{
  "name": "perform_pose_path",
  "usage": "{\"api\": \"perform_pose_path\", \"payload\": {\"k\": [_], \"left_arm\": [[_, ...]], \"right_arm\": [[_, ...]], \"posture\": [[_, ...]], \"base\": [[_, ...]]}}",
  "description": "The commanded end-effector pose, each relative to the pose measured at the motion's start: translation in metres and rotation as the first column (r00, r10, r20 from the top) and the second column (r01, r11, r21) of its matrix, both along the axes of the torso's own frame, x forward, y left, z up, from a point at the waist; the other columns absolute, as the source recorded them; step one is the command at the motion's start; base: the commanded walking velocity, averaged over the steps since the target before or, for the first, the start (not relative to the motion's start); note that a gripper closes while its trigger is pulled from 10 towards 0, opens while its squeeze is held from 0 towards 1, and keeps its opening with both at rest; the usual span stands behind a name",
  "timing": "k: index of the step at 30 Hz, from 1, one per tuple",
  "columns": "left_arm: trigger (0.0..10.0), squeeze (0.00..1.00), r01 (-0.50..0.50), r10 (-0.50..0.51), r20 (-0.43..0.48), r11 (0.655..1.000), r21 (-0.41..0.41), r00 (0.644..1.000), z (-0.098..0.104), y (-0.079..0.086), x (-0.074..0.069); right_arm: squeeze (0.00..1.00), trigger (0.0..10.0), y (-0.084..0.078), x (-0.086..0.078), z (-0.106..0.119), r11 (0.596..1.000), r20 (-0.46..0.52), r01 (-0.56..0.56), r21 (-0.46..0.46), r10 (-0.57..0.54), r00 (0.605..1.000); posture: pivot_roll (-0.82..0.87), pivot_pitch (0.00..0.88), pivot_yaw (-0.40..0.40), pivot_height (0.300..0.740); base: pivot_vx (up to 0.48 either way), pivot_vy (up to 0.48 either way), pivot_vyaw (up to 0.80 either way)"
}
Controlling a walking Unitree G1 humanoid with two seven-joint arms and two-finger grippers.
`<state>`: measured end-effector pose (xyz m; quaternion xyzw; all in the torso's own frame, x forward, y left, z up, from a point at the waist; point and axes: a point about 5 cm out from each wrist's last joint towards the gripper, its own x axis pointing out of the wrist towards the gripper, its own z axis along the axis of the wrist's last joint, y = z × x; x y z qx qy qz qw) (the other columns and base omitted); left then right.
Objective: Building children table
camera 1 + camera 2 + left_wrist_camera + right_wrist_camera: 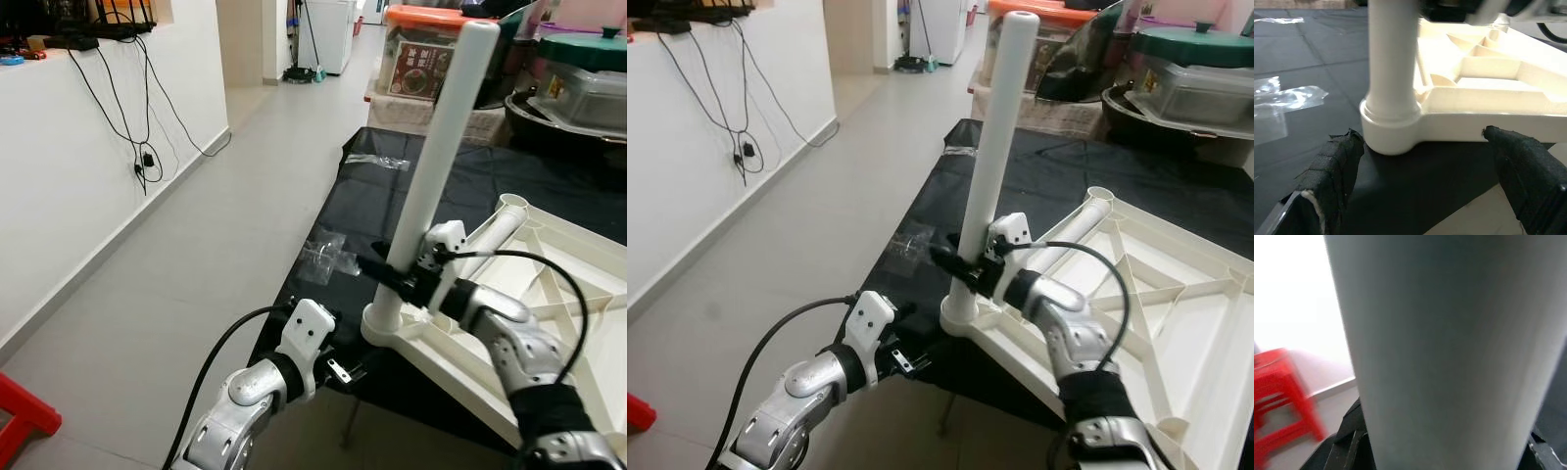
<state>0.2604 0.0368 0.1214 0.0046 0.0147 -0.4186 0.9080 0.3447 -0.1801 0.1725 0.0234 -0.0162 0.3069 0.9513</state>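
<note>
Item: white tabletop (549, 294), laid underside up on a black-covered table (392, 196). One white leg (436, 162) is seated upright in the corner socket (1391, 132) at 9 o'clock; it is pinched low down by the right gripper (397, 277). The left gripper (1420, 181) is held at the socket, fingers spread. Another leg (490, 230) lies flat at 12 o'clock. Remaining corners appear unfitted; assembly is judged early.

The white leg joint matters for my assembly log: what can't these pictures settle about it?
- Seating depth: the corner socket hides the white leg's end, left wrist view.
- Right gripper's far finger: behind the leg, eye views.
- Tabletop's far side: cut off by the frame's edge.
</note>
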Motion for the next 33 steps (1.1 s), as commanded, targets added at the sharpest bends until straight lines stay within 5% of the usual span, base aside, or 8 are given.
{"api": "perform_pose_path", "payload": {"k": [1, 8, 15, 21, 22, 23, 28, 33], "left_arm": [[10.0, 0.0, 0.001, -0.001, -0.001, 1.0, 0.01, 1.0, 0.0, 0.002, -0.001], [10.0, 0.0, 0.001, -0.001, -0.003, 1.0, 0.01, 1.0, -0.001, 0.001, -0.001], [10.0, 0.0, 0.001, -0.001, -0.002, 1.0, 0.01, 1.0, -0.001, 0.001, -0.001], [10.0, 0.0, 0.001, -0.001, -0.002, 1.0, 0.011, 1.0, -0.001, 0.001, -0.001], [10.0, 0.0, 0.001, -0.001, -0.002, 1.0, 0.011, 1.0, -0.001, 0.001, -0.001], [10.0, 0.0, 0.001, -0.001, -0.002, 1.0, 0.011, 1.0, -0.001, 0.001, -0.001], [10.0, 0.0, 0.001, -0.001, -0.002, 1.0, 0.011, 1.0, -0.001, 0.001, -0.001], [10.0, 0.0, 0.001, -0.001, -0.002, 1.0, 0.011, 1.0, -0.001, 0.001, -0.001]], "right_arm": [[0.0, 0.0, -0.021, 0.008, -0.004, 0.967, -0.041, 0.251, 0.051, -0.249, 0.968], [0.0, 0.0, -0.09, -0.011, -0.037, 0.334, -0.236, 0.942, 0.016, -0.914, 0.328], [0.0, 0.0, -0.093, -0.033, -0.047, 0.059, -0.302, 0.998, 0.019, -0.951, 0.062], [0.0, 1.0, -0.08, -0.029, -0.045, 0.052, -0.309, 0.998, 0.029, -0.949, 0.059], [0.0, 10.0, -0.071, -0.022, -0.042, 0.106, -0.307, 0.993, 0.055, -0.944, 0.118], [1.0, 10.0, -0.062, -0.015, -0.039, 0.189, -0.304, 0.977, 0.098, -0.929, 0.21], [0.06, 10.0, -0.055, -0.006, -0.025, 0.316, -0.205, 0.93, 0.189, -0.913, 0.352], [0.0, 10.0, -0.057, -0.001, -0.017, 0.482, -0.161, 0.837, 0.258, -0.833, 0.529]], "posture": [[0.14, 0.0, -0.063, 0.74], [0.14, 0.0, -0.064, 0.74], [0.14, 0.0, -0.064, 0.74], [0.14, 0.0, -0.067, 0.74], [0.14, 0.0, -0.067, 0.74], [0.14, 0.0, -0.067, 0.74], [0.14, 0.0, -0.067, 0.74], [0.14, 0.0, -0.067, 0.74]], "base": [[0.0, 0.0, 0.0], [0.0, 0.0, 0.0], [0.0, 0.0, 0.0], [0.0, 0.0, 0.0], [0.0, 0.0, 0.0], [0.0, 0.0, 0.0], [0.0, 0.0, 0.0], [0.0, 0.0, 0.0]]}}
